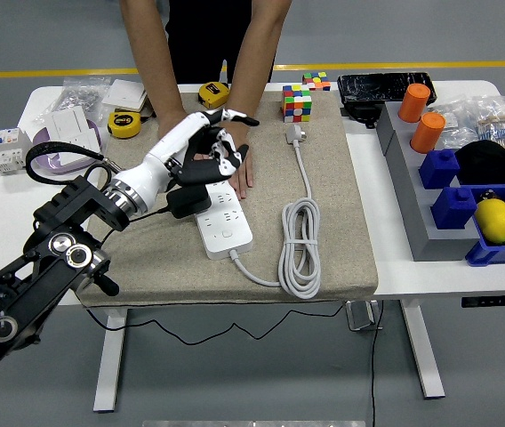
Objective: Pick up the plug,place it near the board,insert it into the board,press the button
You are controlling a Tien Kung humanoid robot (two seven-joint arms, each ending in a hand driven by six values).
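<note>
A white power board (228, 224) lies on the beige mat (346, 222). A black plug adapter (188, 199) sits on its left side, with a thin black cord trailing off to the left. My left hand (215, 142) hovers above the board's far end, over the person's hands, fingers spread and holding nothing. One of the person's hands (240, 174) presses flat on the far end of the board; the other is mostly hidden behind my hand. The board's near end lies uncovered.
The board's white cable (300, 240) lies coiled on the mat to the right, its plug (295, 133) near a Rubik's cube (297, 102). Yellow tape measures (124, 124) and sockets sit at the back left. A grey rack (412, 205) with blue bins and a lemon (495, 220) stands on the right.
</note>
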